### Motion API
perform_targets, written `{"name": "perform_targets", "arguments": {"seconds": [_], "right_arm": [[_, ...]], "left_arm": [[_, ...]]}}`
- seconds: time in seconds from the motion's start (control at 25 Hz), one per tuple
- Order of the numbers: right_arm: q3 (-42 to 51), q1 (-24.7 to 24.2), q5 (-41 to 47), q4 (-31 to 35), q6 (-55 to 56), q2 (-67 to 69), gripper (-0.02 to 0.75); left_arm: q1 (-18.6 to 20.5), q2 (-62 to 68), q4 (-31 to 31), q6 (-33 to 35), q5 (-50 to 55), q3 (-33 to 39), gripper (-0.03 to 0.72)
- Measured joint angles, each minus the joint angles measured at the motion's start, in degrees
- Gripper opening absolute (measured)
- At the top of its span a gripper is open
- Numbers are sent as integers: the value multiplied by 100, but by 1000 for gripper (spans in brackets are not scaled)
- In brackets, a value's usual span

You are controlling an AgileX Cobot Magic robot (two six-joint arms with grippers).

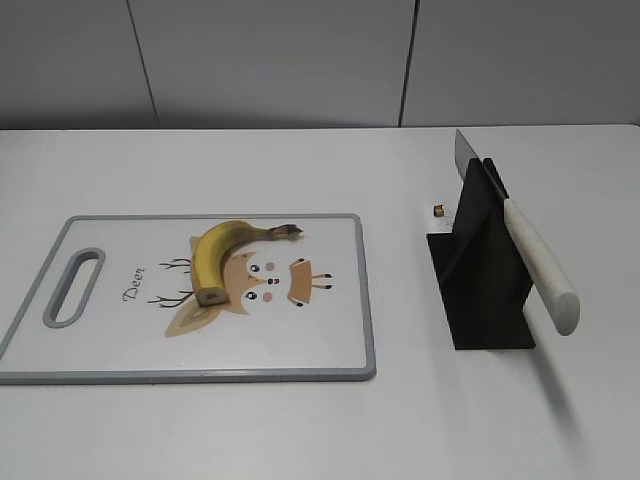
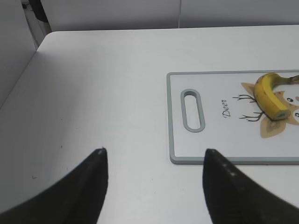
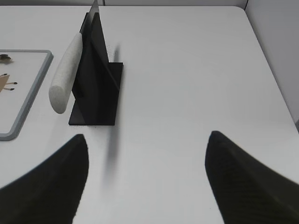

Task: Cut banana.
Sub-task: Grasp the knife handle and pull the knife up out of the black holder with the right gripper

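A small curved yellow banana point(image 1: 222, 252) with a dark stem tip and a blunt cut end lies on a white cutting board point(image 1: 330, 340) with a grey rim, over an orange deer print. It also shows in the left wrist view point(image 2: 267, 93). A knife point(image 1: 537, 262) with a pale speckled handle rests tilted in a black stand point(image 1: 485, 290); it shows in the right wrist view point(image 3: 65, 74) too. My left gripper point(image 2: 153, 151) is open and empty over bare table left of the board. My right gripper point(image 3: 145, 136) is open and empty, near and right of the stand point(image 3: 98, 88).
The board point(image 2: 219, 158) has a grey handle slot point(image 1: 75, 287) at its left end. A tiny brown bit point(image 1: 438, 210) lies on the white table point(image 1: 300, 430) behind the stand. A grey wall runs behind the table's far edge.
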Motion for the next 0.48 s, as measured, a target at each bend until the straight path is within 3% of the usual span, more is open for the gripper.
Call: {"name": "perform_targets", "arguments": {"seconds": [0.48], "right_arm": [[0,0,0,0,0,0,589]], "left_arm": [[0,0,0,0,0,0,597]]}}
